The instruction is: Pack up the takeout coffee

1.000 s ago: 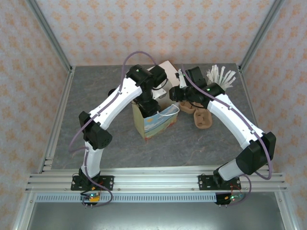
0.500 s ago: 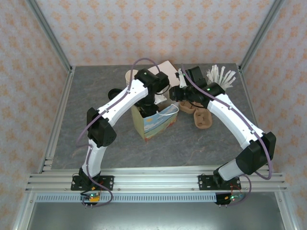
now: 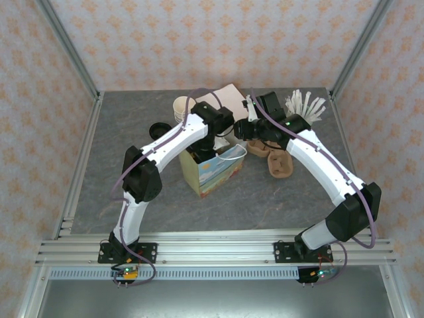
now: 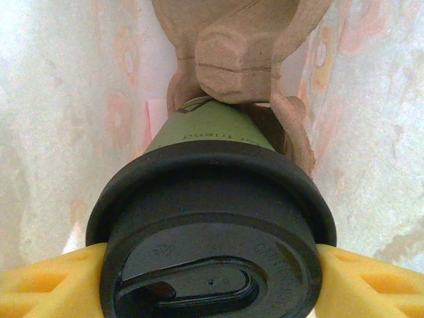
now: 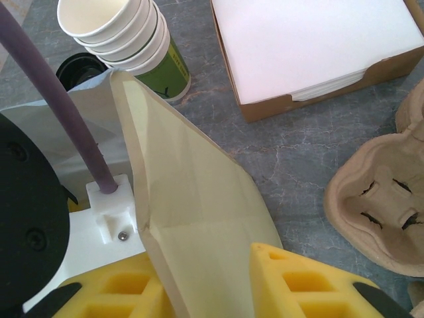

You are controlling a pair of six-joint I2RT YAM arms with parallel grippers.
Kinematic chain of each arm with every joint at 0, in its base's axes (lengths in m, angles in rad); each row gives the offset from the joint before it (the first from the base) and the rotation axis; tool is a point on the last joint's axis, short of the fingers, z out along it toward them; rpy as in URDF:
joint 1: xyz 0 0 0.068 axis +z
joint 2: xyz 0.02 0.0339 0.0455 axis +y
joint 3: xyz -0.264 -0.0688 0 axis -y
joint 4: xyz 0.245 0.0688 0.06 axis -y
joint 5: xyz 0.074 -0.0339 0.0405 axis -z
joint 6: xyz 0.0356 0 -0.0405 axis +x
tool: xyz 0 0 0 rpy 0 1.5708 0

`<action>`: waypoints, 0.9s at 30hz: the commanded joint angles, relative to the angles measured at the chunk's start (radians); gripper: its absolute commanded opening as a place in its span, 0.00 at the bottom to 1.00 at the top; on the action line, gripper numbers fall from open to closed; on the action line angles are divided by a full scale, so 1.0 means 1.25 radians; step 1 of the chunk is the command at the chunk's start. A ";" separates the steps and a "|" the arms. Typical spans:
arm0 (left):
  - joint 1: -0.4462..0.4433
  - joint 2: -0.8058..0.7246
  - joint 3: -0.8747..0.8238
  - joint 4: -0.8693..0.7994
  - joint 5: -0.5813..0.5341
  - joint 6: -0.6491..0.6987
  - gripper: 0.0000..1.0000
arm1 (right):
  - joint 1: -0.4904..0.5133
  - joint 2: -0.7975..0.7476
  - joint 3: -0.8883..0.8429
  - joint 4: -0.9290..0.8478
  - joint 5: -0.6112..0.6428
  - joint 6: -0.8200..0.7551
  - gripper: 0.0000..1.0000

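the left gripper (image 4: 212,281) clamps the takeout coffee (image 4: 212,199) at its lid, down inside the paper bag (image 3: 213,175) mid-worktop (image 3: 285,199), just above a pulp carrier (image 4: 238,59). the right gripper (image 5: 205,285) straddles the bag's wall, likely so its mouth stands open.

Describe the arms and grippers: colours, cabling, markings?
The left arm and right arm have white shells and black joint housings. A purple cable runs along each. The left gripper and right gripper have yellow fingers with moulded recesses. No markings are legible.
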State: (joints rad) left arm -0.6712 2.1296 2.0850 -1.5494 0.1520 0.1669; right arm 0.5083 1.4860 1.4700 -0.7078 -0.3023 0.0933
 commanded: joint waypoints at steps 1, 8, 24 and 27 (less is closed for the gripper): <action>0.002 0.019 -0.051 0.043 0.014 0.013 0.72 | 0.007 0.002 0.016 -0.010 0.017 0.004 0.32; 0.002 0.045 -0.077 0.075 0.049 0.009 0.71 | 0.006 0.004 0.013 -0.007 0.013 0.006 0.32; -0.017 0.041 -0.008 0.025 -0.001 0.004 0.73 | 0.006 -0.001 0.011 -0.011 0.021 0.006 0.32; -0.018 0.030 0.014 0.007 -0.012 0.005 0.77 | 0.006 0.000 0.012 -0.010 0.018 0.008 0.32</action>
State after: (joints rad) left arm -0.6758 2.1304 2.0850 -1.5330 0.1410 0.1665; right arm 0.5098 1.4860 1.4700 -0.7113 -0.2909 0.0937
